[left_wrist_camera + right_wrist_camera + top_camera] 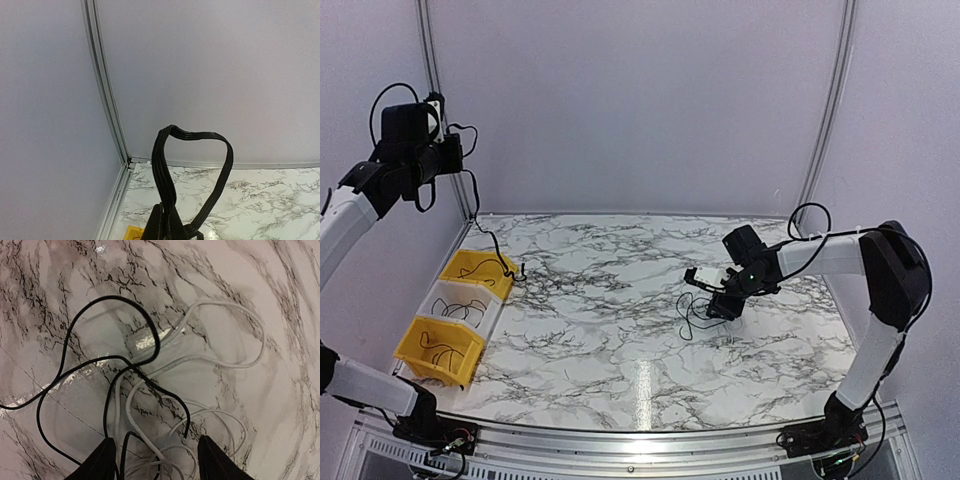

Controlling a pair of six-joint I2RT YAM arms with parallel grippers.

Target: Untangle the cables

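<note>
top view first: the left gripper is way up in the back left corner. a thin black cable dangles from it in a wavy line down to the back yellow bin. that bin, a white bin and a front yellow bin sit in a row along the left edge of the glossy marble-pattern table, each with a few thin dark wire loops inside. the right gripper is low over the right middle of the table, right above a small tangle of thin wires lying on the surface.

left wrist view: the left gripper has its jaws pinched together on the black cable. here it looks like several strands side by side, a flat ribbed band arching up in a rounded loop against the plain pale wall.

right wrist view: the right gripper has its two dark fingers standing apart, gripping nothing, with the tangle between and ahead of them. a smooth black wire swings in big loops across paler white wires that curl flat on the marble.
</note>
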